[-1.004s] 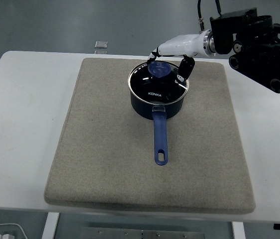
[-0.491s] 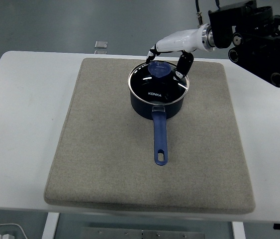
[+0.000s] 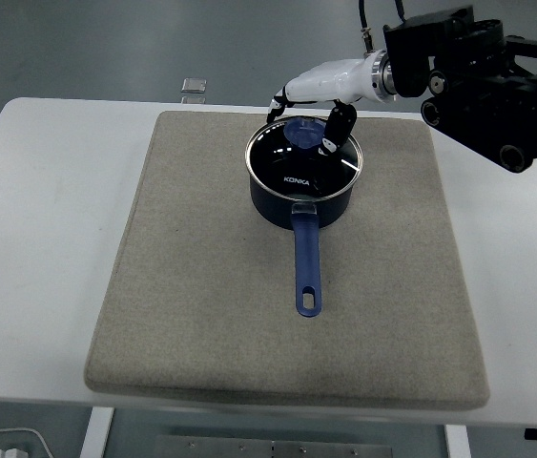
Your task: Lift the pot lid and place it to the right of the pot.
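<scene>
A dark blue saucepan (image 3: 301, 196) stands at the back middle of the grey mat (image 3: 201, 305), its blue handle (image 3: 307, 267) pointing toward the near edge. A glass lid (image 3: 292, 162) with a blue knob (image 3: 302, 134) rests on the pot. My right hand (image 3: 308, 107), white with black fingertips, hovers just above and behind the knob, its fingers spread around the knob and holding nothing. The thumb (image 3: 336, 129) hangs down at the knob's right side. The black right arm (image 3: 483, 81) comes in from the upper right. My left arm is out of view.
The mat covers most of the white table (image 3: 30, 219). A small clear object (image 3: 193, 89) lies beyond the table's back edge, behind the mat's back left corner. Bare mat lies to the right of the pot (image 3: 402, 210).
My right hand has shifted left and slightly up, bringing its fingers more directly over the lid knob. The pot and lid have not moved.
</scene>
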Tool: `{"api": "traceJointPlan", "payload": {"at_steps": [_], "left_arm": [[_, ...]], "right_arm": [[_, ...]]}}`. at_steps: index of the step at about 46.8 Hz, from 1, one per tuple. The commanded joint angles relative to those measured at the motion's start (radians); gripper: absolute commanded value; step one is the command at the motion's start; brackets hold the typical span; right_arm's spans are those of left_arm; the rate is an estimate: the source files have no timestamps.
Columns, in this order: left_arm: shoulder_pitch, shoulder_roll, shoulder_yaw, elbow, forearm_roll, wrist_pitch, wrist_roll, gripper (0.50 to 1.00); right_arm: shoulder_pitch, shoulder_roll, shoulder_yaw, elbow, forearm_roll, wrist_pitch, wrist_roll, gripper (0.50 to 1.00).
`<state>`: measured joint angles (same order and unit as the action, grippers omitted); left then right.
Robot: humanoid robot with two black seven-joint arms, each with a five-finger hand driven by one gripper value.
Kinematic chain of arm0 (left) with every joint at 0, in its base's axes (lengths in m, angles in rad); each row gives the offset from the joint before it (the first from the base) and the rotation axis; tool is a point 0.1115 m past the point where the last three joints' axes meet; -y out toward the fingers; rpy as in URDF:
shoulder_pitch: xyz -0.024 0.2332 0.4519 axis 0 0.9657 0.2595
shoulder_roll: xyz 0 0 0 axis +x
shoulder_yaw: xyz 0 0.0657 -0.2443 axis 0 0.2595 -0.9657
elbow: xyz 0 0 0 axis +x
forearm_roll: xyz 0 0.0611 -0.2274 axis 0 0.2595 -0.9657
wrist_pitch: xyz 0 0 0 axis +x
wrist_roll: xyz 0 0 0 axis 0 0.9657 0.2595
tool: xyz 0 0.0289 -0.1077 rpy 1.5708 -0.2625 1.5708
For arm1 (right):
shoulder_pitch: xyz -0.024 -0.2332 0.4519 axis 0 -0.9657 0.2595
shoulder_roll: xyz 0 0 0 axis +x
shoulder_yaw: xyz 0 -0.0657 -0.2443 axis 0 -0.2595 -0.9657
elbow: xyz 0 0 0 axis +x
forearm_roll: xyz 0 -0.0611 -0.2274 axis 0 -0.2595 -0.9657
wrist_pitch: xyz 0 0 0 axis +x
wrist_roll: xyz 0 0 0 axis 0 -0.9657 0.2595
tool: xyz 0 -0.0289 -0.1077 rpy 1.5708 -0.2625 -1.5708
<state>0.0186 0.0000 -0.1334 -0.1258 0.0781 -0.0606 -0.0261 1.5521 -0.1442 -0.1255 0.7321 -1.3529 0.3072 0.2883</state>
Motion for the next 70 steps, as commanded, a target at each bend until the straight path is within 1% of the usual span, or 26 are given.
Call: {"api": "traceJointPlan", "payload": {"at_steps": [1, 7, 10, 18, 22, 27, 29, 51, 57, 64, 67, 70], "left_arm": [[0.0, 0.0, 0.0, 0.0, 0.0, 0.001, 0.0, 1.0], [0.0, 0.0, 0.0, 0.0, 0.0, -0.001, 0.0, 1.0], [0.0, 0.0, 0.0, 0.0, 0.0, -0.001, 0.0, 1.0], [0.0, 0.0, 0.0, 0.0, 0.0, 0.001, 0.0, 1.0], [0.0, 0.0, 0.0, 0.0, 0.0, 0.001, 0.0, 1.0], [0.0, 0.0, 0.0, 0.0, 0.0, 0.001, 0.0, 1.0], [0.0, 0.0, 0.0, 0.0, 0.0, 0.001, 0.0, 1.0], [0.0, 0.0, 0.0, 0.0, 0.0, 0.001, 0.0, 1.0], [0.0, 0.0, 0.0, 0.0, 0.0, 0.001, 0.0, 1.0], [0.0, 0.0, 0.0, 0.0, 0.0, -0.001, 0.0, 1.0], [0.0, 0.0, 0.0, 0.0, 0.0, 0.001, 0.0, 1.0], [0.0, 0.0, 0.0, 0.0, 0.0, 0.001, 0.0, 1.0]], "right_arm": [[-0.003, 0.0, 0.001, -0.003, 0.0, 0.0, 0.0, 0.868], [-0.004, 0.0, 0.001, -0.007, 0.0, 0.0, 0.0, 0.864], [-0.004, 0.0, 0.0, -0.007, 0.0, 0.0, 0.002, 0.826], [-0.007, 0.0, 0.0, -0.007, 0.0, 0.0, 0.002, 0.817], [-0.007, 0.0, 0.0, -0.01, 0.0, 0.0, 0.002, 0.799], [-0.007, 0.0, 0.0, -0.01, 0.0, 0.0, 0.002, 0.793], [-0.007, 0.0, 0.0, -0.01, 0.0, 0.0, 0.002, 0.783], [-0.007, 0.0, 0.0, -0.01, 0.0, 0.003, 0.002, 0.774], [-0.009, 0.0, 0.0, -0.01, 0.0, 0.004, 0.002, 0.76], [-0.009, 0.0, 0.0, -0.01, 0.0, 0.009, 0.002, 0.727], [-0.01, 0.0, 0.0, -0.01, 0.0, 0.01, 0.002, 0.723], [-0.009, 0.0, 0.0, -0.01, 0.0, 0.012, 0.002, 0.695]]}}
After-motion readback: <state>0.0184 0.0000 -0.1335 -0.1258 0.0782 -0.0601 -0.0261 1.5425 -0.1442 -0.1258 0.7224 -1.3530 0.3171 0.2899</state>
